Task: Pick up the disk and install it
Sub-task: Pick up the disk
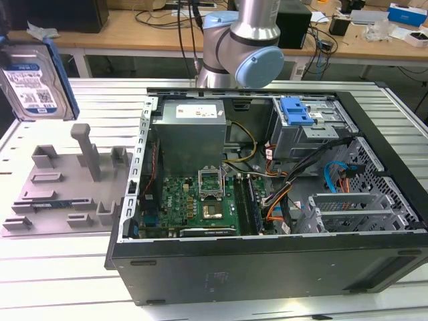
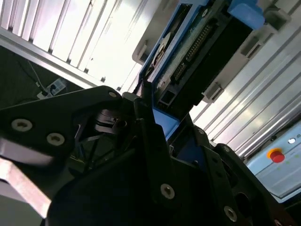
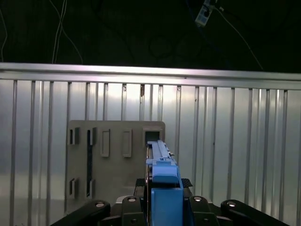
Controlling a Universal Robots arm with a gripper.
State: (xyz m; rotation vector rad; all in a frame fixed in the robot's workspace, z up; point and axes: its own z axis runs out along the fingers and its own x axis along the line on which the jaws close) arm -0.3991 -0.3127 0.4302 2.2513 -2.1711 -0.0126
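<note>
The disk [image 1: 30, 83], a silver hard drive with a white-and-blue label in a bright blue bracket, hangs upright in the air at the exterior view's far left, above the grey fixture [image 1: 67, 187]. In the first wrist view I look along its thin edge, the disk [image 3: 160, 160] rising from my gripper [image 3: 162, 188], whose black fingers [image 3: 129, 202] clamp the blue bracket from both sides. In the second wrist view the disk [image 2: 197, 56] shows its connector side, and the gripper [image 2: 157, 120] is shut on its bracket end.
The open computer case [image 1: 267, 267] lies on the slatted aluminium table [image 1: 60, 267]. Inside are a drive cage with a blue latch [image 1: 296, 110], a motherboard [image 1: 200, 200] and a blue cable [image 1: 329, 175]. The arm's base [image 1: 244, 47] stands behind the case. A red stop button [image 2: 276, 155] sits beyond the table.
</note>
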